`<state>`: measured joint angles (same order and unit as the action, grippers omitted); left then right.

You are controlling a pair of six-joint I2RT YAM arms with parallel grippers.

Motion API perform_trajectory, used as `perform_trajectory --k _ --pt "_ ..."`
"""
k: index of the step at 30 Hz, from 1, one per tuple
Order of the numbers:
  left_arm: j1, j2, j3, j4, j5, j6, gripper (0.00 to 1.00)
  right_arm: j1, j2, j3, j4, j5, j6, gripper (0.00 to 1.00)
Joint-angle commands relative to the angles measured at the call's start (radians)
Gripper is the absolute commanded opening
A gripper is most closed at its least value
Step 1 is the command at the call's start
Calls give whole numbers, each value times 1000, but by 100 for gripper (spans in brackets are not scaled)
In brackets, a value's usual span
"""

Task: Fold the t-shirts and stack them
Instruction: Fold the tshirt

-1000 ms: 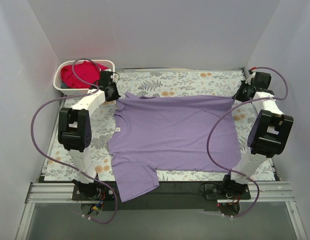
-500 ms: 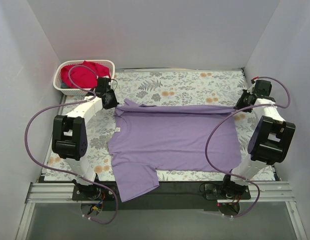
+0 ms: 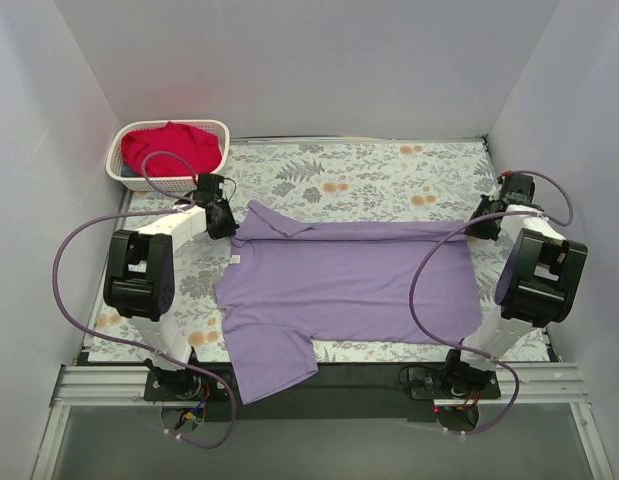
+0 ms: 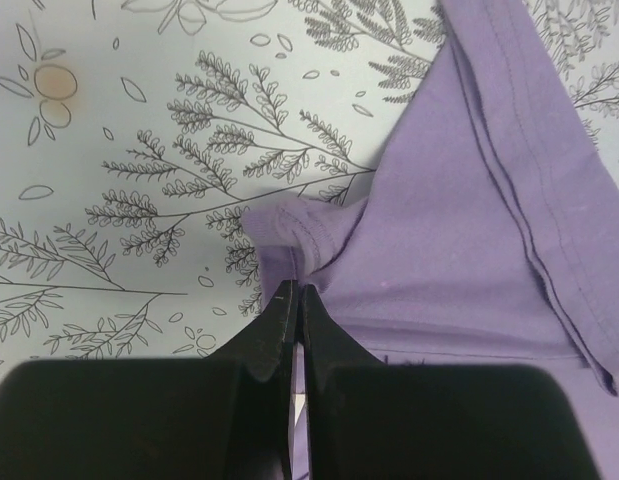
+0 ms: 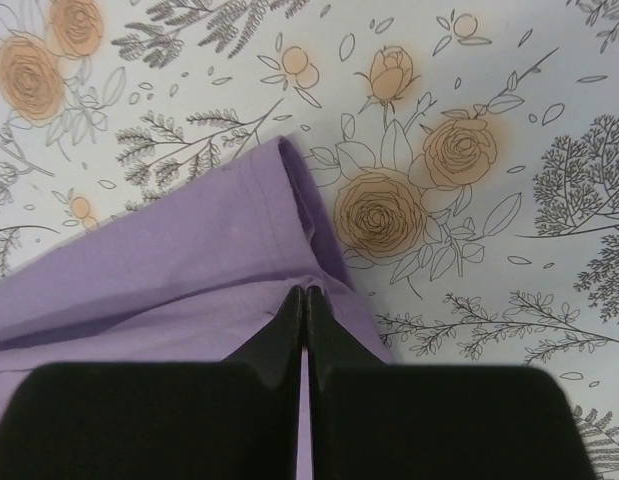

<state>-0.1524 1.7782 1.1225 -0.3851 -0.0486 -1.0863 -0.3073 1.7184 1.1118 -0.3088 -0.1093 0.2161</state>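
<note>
Top view: the purple shirt (image 3: 349,290) lies spread across the centre of the floral mat (image 3: 369,165), its far edge doubled over toward the lower frame. The left gripper (image 3: 223,220) pinches the fold's left end, the right gripper (image 3: 476,222) its right end. A red shirt (image 3: 169,148) sits heaped in the basket (image 3: 149,183) at upper left.

Left wrist view: jaws clenched on a puckered bunch of purple cloth beside a stitched seam, centre frame.

Right wrist view: jaws clenched on the doubled hem corner, centre frame.

The cloth looks light, limp and likely to sag between grips. Matched holds at opposite corners or fold ends should carry it best.
</note>
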Motion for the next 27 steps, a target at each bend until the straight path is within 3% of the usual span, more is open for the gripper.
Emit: perform_trajectory --k 1,10,12,16,17,19,21,24,27 --pt "11 -29 -32 18 0 -21 0 -10 33 -18 39 30 14 1" --pt "10 -26 -50 23 26 -37 0 -10 84 -18 50 39 14 1" --pt "10 -42 -56 20 27 -44 1 -10 78 -18 50 40 14 8" --pt "10 -88 -56 6 35 -50 15 -9 34 -23 40 28 17 31" --pt "8 -101 -55 -3 36 -50 25 -7 3 -23 37 26 17 39" --pt "8 -146 -49 -14 38 -46 36 5 -28 -18 27 28 17 48" --pt "8 -181 -46 -27 33 -38 53 17 -80 -13 19 37 17 52" --pt "7 -259 -53 -41 23 -29 70 53 -155 -15 17 22 20 58" --pt "7 -333 -84 -44 12 -20 80 169 -210 -10 36 -7 -13 60"
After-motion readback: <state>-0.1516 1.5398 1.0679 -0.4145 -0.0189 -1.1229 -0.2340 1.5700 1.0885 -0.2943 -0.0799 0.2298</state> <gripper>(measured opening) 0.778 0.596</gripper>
